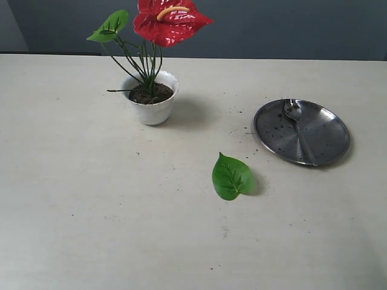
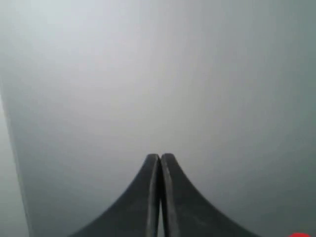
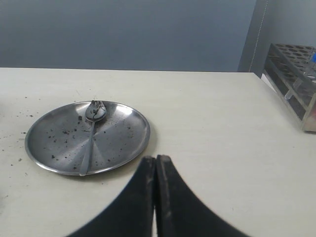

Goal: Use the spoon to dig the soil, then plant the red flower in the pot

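Observation:
The red flower (image 1: pixel 169 21) stands upright in the white pot (image 1: pixel 151 109) at the back left of the table, its stems set in dark soil (image 1: pixel 151 93). The spoon (image 1: pixel 297 124) lies on a round steel plate (image 1: pixel 329 136) at the right, also visible as the spoon (image 3: pixel 91 131) in the right wrist view. My right gripper (image 3: pixel 156 159) is shut and empty, held well above the table. My left gripper (image 2: pixel 160 157) is shut with nothing in it, facing a blank grey surface. Neither gripper appears in the exterior view.
A loose green leaf (image 1: pixel 231 176) lies on the table between pot and plate. Soil crumbs dot the plate (image 3: pixel 59 143) and the table near it. A rack of tubes (image 3: pixel 294 84) stands at the table's far right edge.

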You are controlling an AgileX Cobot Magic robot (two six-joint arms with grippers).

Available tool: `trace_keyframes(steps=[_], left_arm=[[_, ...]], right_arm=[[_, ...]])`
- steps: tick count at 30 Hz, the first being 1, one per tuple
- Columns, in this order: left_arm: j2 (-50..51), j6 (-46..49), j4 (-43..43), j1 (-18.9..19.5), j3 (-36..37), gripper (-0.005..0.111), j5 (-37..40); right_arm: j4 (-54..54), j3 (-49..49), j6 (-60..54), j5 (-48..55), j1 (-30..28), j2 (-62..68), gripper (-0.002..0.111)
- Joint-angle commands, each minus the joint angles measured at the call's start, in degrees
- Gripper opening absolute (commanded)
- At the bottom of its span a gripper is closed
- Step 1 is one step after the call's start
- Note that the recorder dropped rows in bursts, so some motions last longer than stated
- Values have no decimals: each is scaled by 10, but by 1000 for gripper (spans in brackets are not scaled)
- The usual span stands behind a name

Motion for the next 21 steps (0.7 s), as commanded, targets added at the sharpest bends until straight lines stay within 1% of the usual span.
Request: trace_keyframes(steps=[1,4,6,8,11,14,18,21], left_arm=[[-42,95,-119,0,56,0,91],[-74,174,-218,0,99,0,145],[-96,243,-292,0,125,0,173],[-116,314,-358,0,147,0,194],[-142,387,-446,0,173,0,216],[-168,428,-489,0,202,0,231],[-209,429,-493,0,252,0,236],[-243,440,-496,0,287,0,221]], right_arm=[[1,1,-1,-4,-1,-4,-1],[-1,1,-1,-4,-1,-4,-1],[-1,1,-1,-4,-1,-4,-1],[-1,1,-1,-4,-1,-4,-1],[-1,1,-1,-4,-1,-4,-1],[-1,1,-1,-4,-1,-4,-1],[-1,1,-1,-4,-1,-4,-1],[-1,1,-1,-4,-1,-4,-1]])
